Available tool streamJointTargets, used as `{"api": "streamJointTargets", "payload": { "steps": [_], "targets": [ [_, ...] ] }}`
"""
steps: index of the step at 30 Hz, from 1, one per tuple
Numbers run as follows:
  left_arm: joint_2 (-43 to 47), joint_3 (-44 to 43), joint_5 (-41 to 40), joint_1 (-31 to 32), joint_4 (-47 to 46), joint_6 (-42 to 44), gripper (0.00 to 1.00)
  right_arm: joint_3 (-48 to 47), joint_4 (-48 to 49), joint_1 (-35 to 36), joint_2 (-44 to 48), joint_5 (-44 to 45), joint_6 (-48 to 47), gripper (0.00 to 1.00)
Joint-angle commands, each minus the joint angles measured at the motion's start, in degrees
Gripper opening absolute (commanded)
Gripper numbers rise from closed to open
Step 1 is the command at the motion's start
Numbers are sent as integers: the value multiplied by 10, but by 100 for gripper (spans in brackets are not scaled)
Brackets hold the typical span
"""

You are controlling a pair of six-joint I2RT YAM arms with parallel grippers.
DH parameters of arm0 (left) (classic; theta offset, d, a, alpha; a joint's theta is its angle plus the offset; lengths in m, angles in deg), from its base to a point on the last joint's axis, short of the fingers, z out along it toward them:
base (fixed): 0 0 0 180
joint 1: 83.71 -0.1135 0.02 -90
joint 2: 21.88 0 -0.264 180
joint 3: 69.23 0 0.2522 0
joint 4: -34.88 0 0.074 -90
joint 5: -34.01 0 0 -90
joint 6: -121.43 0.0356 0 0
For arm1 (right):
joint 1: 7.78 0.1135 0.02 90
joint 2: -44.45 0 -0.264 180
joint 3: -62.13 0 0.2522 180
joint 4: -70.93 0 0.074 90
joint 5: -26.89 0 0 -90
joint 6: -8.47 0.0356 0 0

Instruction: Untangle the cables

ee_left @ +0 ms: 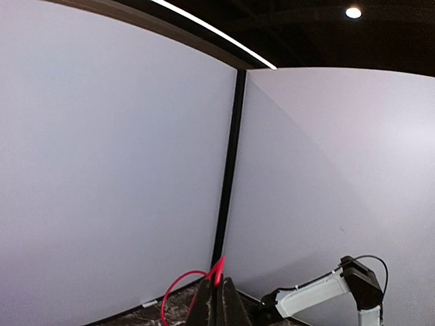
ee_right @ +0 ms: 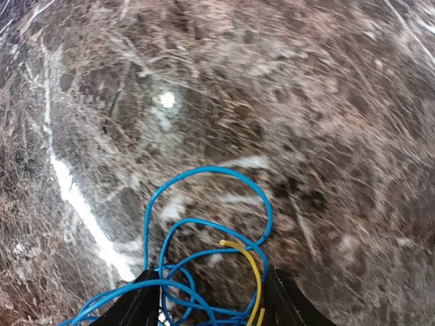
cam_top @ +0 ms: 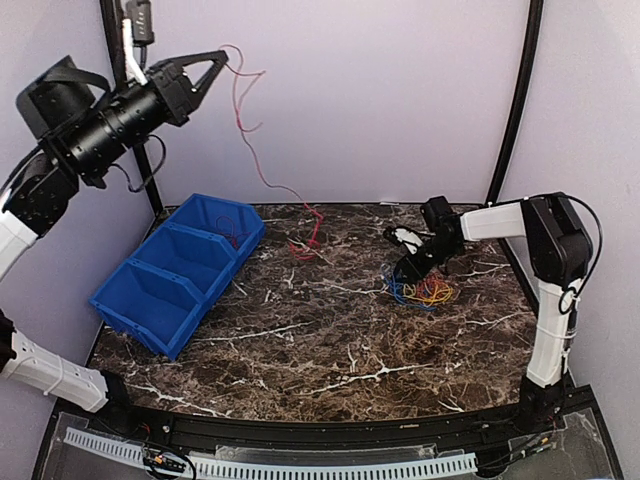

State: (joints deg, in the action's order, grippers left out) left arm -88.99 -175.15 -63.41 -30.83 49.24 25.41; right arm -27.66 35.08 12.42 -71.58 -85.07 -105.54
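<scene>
Left arm [cam_top: 100,125]: raised high at the left, jaws pressed together and pinching the red cable [cam_top: 258,160]. This cable hangs down to a clump on the tabletop [cam_top: 330,340] near the blue bin [cam_top: 170,275].

Right arm [cam_top: 500,220]: reaching low and leftward, jaws spread. They straddle the tangled blue cable [ee_right: 204,170] and yellow cable [ee_right: 253,261] on the tabletop.

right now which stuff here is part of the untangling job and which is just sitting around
Part of the job:
- red cable, lifted by the left claw
- blue cable and yellow cable, in a heap under the open right claw

Just lying about:
- blue bin, off to the left
</scene>
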Motion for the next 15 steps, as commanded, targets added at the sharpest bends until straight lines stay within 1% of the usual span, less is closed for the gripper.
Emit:
{"api": "streamJointTargets", "payload": {
  "steps": [1, 3, 6, 8, 11, 13, 15],
  "targets": [
    [-29, 56, 123, 1, 1, -111, 0, 19, -2, -13, 68, -21, -20, 57],
    [-41, 99, 143, 1, -36, -144, 0, 27, -11, -12, 104, -42, -31, 59],
    [-54, 181, 146, 1, -100, -187, 0, 43, -14, -12, 154, -45, -39, 63],
    [-58, 234, 134, 0, -136, -220, 0, 59, -13, -11, 187, -56, -45, 66],
    [-72, 291, 94, 0, -163, -242, 0, 77, -22, -3, 217, -85, -63, 70],
    [-86, 328, 66, -1, -171, -254, 0, 85, -40, 18, 223, -99, -89, 71],
    [-100, 372, 46, -3, -181, -269, 0, 93, -51, 50, 217, -91, -107, 71]
  ]
}}
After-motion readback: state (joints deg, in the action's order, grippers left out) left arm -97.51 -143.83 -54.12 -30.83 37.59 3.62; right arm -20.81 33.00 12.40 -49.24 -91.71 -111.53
